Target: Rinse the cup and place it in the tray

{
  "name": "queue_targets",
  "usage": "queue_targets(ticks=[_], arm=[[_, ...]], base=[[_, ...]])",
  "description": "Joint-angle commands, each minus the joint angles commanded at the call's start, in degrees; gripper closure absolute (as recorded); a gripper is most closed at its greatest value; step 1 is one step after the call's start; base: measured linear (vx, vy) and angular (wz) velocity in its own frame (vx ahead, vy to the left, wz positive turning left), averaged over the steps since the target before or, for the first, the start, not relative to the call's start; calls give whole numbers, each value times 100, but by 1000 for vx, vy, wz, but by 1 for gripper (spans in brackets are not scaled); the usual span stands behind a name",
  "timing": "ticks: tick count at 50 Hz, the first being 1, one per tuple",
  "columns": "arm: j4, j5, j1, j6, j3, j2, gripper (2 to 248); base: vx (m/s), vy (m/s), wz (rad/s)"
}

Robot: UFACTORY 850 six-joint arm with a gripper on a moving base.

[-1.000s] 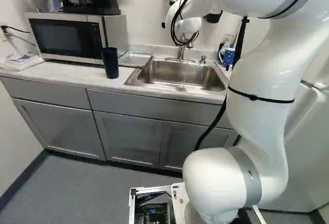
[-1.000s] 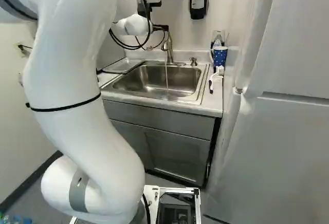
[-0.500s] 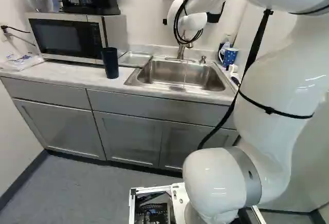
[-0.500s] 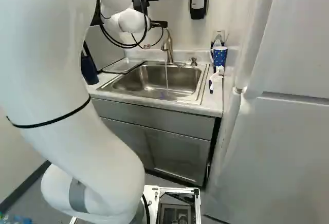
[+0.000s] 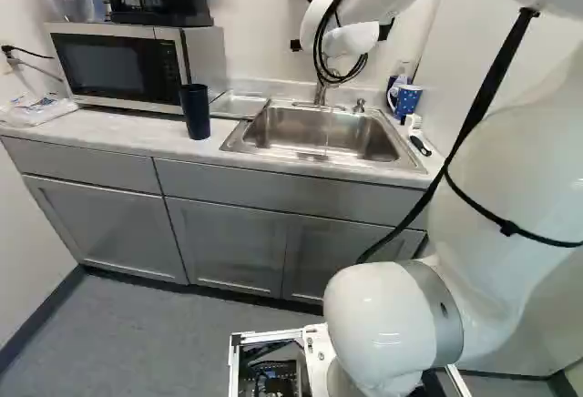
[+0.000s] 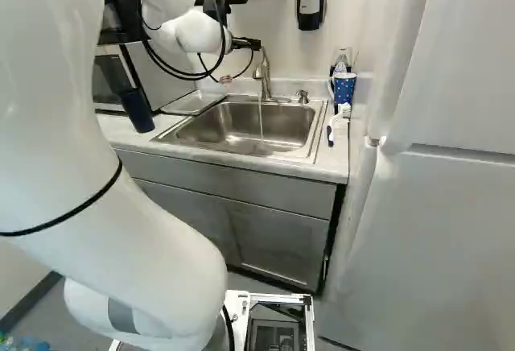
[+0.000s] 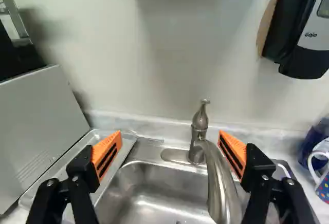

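The arm (image 6: 121,238) rose closest, reaching over the near side toward the far wall, its black cable (image 6: 219,37) looped loose beside the wrist. Next came the tabletop (image 5: 105,127), where the dark blue cup (image 5: 195,111) stood upright and unheld, left of the sink (image 5: 364,133) and near the front edge. That was the likely trouble spot: a low or hasty sideways reach could have tipped it or pushed it off the near side. Whether it had been rinsed, I couldn't tell. A thin stream of water (image 6: 261,121) fell into the basin, so a cup brought under it off-centre might have splashed the surroundings, and wet walls could have slipped in the grip. On the right lay a brush (image 6: 331,131), with a spotted mug (image 6: 344,87) farther back. On the left, the shallow tray (image 5: 239,104) sat between microwave (image 5: 127,65) and sink; a cup lowered crookedly there could have caught its rim or struck the microwave. Farther still, the jaws were spread wide and gripped nothing, their orange pads (image 7: 107,154) seen on either side of the faucet (image 7: 221,183). Swinging left for the cup before backing clear could have knocked the faucet, or snagged that loop.
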Motion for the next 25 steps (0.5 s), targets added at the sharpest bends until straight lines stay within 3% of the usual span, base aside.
queue_targets(ticks=[25], arm=[[0,-1382,-2,0,682,729,3]], base=[[0,0,0]])
